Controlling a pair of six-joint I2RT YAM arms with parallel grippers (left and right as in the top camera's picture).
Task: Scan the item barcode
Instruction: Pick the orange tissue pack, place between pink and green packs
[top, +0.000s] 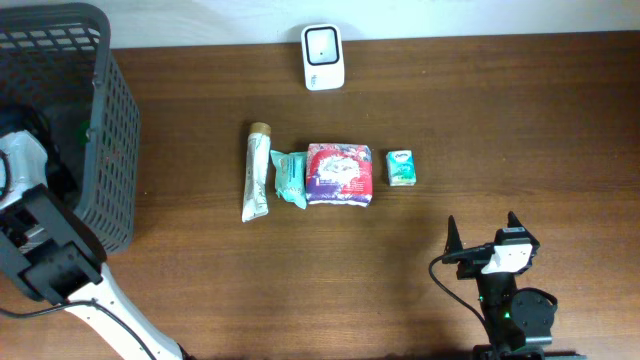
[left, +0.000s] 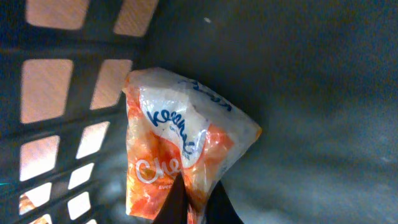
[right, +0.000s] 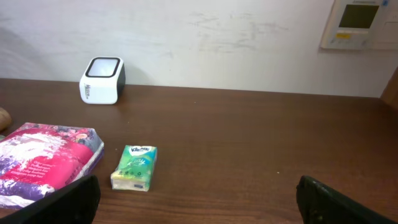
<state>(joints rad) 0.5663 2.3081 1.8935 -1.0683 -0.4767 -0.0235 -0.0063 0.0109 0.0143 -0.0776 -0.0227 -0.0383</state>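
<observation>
Left fingers (left: 176, 200): closed on the lower edge of the orange-and-white tissue packet (left: 180, 143), pinching its wrapper from both sides.
Tissue packet: inside the dark basket (left: 311, 93), its crinkled plastic and blue lettering facing the left wrist camera (no barcode shows on this face).
Basket (top: 100, 120): at the left end of the desk (top: 500, 100), with the left arm (top: 50, 250) beside it; from overhead the packet cannot be made out.
Right fingers (right: 68, 202): spread wide and holding nothing, low over the near right part of the desk (top: 482, 228).
Scanner (top: 323, 57): white with a dark window, at the far edge of the desk by the wall, well apart from the basket.
Row mid-desk: a tube (top: 257, 172), a teal pack (top: 290, 178) and a pink-and-purple pack (top: 339, 174) lie side by side, close or touching.
Small green pack (top: 401, 167): just right of that row, apart from it and nearest the right fingers.
</observation>
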